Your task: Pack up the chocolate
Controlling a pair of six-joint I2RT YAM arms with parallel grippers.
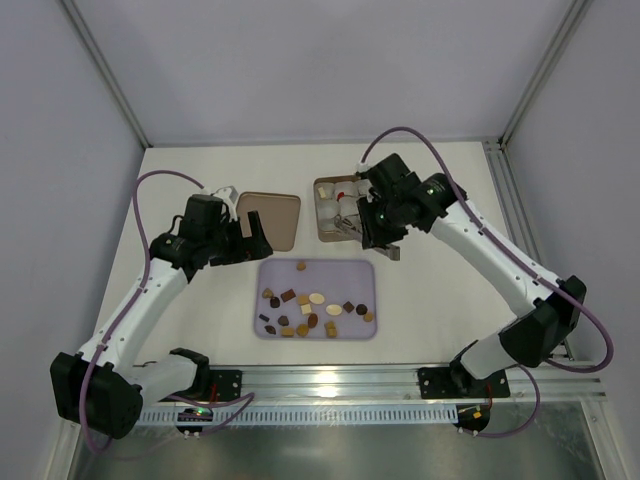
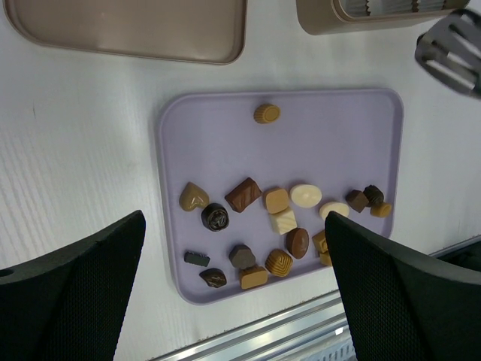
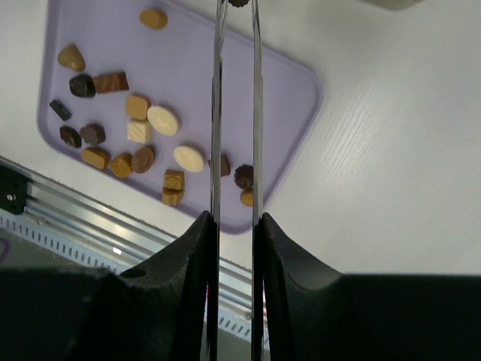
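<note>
I judge packing barely begun: nearly all the chocolate lies on the lavender tray on the table, my right fingers pinch tongs near the tin, and my left fingers hang spread, holding nothing.

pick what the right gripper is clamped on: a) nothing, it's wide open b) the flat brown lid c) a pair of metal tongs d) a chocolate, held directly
c: in the right wrist view the right gripper is closed against both thin blades of the metal tongs, which reach out over the purple tray.
</note>
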